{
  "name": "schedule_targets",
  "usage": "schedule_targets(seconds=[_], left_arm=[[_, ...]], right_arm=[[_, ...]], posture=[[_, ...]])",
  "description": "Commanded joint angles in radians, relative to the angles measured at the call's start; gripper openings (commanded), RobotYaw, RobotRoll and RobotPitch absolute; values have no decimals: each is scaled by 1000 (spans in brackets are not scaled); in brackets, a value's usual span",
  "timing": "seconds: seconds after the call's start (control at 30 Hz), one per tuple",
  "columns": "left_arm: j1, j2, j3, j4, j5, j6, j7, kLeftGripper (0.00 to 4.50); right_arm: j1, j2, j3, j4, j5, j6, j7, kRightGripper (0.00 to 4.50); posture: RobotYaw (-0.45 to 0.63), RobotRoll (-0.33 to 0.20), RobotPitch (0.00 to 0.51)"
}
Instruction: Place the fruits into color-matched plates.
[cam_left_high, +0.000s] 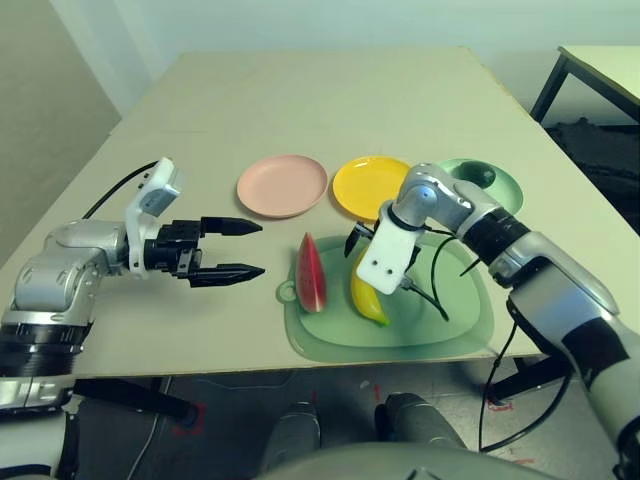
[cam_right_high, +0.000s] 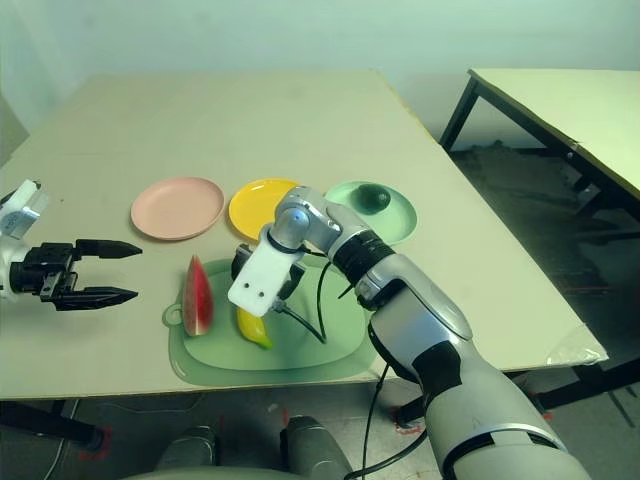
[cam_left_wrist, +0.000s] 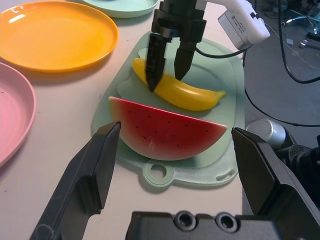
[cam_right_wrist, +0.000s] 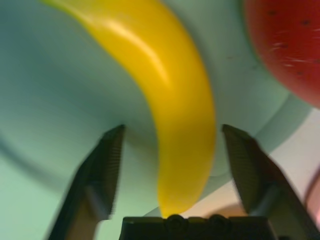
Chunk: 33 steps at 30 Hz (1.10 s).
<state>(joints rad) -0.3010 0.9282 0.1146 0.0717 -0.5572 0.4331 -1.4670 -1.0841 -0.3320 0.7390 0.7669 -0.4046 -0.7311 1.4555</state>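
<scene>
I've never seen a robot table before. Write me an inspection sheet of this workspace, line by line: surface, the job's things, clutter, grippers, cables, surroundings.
Surface: pale table, with a green mat near the robot's edge.
Plates: pink, yellow and mint, in a row beyond the mat.
Fruits: avocado on the mint plate; watermelon wedge and banana on the mat.
Clutter: nothing seen.
Left pincer: open, beside the mat, nothing held.
Right pincer: open, its fingers on either side of the banana.
Cables: black ones along both arms; one from the right wrist loops over the mat.
Surroundings: second table to the right, grey floor, pale wall.
</scene>
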Motion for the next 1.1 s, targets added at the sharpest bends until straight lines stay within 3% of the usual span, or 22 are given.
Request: schedule_targets(seconds=[0.03,0.13,0.4,0.57,0.8,1.1], left_arm=[[-4,0,17,3,1,-20,3,4500],[-13,-2,15,10,2,-26,4,4500],[-29,-5,1,36,11,-36,-4,4500],[-40,-20,9,59,8,22,63,4500],[-56,-29,11,51,3,142,167,4500],[-53,-13,18,44,28,185,252,4500]], right_arm=[[29,-52,10,-24,21,-3,66,2517],[57,-95,5,-59,44,-1,103,1586],[88,-201,-39,-111,113,31,144,1573],[-31,-151,-97,35,97,94,58,1573],[-252,-48,-118,383,-16,167,-213,1573],[-299,40,-129,548,-117,278,-527,1573]], posture=[[-24,0,45],[-28,0,45],[-51,0,47],[-67,0,45],[-62,0,47],[-41,0,56]])
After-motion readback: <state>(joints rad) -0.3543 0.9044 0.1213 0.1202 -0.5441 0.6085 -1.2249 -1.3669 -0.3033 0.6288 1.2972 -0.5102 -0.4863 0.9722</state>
